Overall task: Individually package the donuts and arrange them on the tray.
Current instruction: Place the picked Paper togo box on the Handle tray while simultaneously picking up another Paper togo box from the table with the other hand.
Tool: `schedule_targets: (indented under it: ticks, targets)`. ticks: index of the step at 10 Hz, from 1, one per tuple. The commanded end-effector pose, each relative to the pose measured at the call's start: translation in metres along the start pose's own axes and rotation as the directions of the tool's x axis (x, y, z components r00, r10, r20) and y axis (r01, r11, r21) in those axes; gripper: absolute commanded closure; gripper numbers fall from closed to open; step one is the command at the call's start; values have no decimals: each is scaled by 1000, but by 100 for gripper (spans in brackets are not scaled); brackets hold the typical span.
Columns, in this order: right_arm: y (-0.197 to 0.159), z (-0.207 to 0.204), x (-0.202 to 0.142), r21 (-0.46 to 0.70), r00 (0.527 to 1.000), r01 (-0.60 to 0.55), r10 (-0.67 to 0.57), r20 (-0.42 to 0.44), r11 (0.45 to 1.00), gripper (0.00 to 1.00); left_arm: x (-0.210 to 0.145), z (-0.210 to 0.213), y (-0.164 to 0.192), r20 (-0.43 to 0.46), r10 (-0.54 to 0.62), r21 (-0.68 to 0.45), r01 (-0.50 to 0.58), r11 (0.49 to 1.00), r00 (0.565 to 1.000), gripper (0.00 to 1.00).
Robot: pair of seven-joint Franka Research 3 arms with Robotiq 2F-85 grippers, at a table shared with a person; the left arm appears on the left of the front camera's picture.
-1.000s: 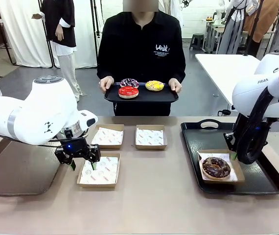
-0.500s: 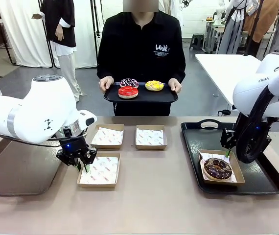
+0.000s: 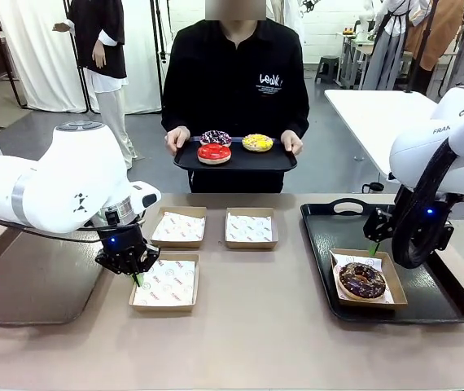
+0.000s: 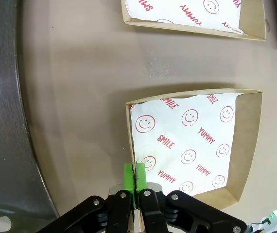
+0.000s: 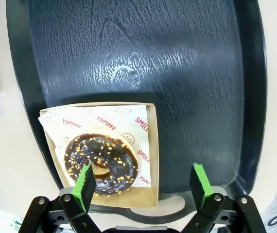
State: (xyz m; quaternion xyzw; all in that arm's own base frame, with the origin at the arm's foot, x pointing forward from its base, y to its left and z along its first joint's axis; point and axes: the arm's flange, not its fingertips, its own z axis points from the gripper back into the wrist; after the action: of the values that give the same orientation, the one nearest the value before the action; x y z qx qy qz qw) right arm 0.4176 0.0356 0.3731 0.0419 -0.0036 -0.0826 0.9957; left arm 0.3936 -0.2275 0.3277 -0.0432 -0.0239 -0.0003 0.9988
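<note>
Pinching the L wall of the near box (image 4: pixel 187 145): L gripper (image 4: pixel 134 175), green pads pressed together on the cardboard edge, with the red-print paper liner just inside. In front view this box sits closest to the robot, L of centre on the table (image 3: pixel 256 342). To the R, at about the same depth, the black tray (image 3: pixel 435 305) lies flat on the table. The choc donut (image 3: pixel 361 279) w/ light sprinkles sits in a lined box (image 3: pixel 396 295) on the tray's near-L part. R gripper (image 5: pixel 142 187) hovers over that box's far side w/ jaws spread wide and nothing between them. In the wrist view one green finger (image 5: pixel 85 183) overlaps the donut's rim; can't tell if touching. Farther back, mid-table, are two more lined boxes (image 3: pixel 179 226) (image 3: pixel 251 227), side by side and apart from the near box. Beyond the far edge a person holds a small tray (image 3: pixel 236 160) w/ both hands (image 3: pixel 176 138) (image 3: pixel 291 142). It carries 3 donuts: the red donut (image 3: pixel 213 152) front L, the dark donut (image 3: pixel 215 138) w/ pink-white sprinkles touching it behind, and the yellow donut (image 3: pixel 257 142) to the R.
</note>
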Motion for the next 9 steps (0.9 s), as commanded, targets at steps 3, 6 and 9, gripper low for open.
schedule_targets:
  ticks: [3,6,9]
  targets:
    - [-48,55,-19,383,998,-34,9,68,923,0,7,53,-14,-50,-49,-28,48,998,998,100]
    - [-138,100,-34,710,988,15,-119,97,704,0,41,124,-26,18,-96,3,96,995,995,100]
    - [-221,110,-48,876,970,-23,-203,137,481,0,81,170,-33,37,-106,17,105,994,994,100]
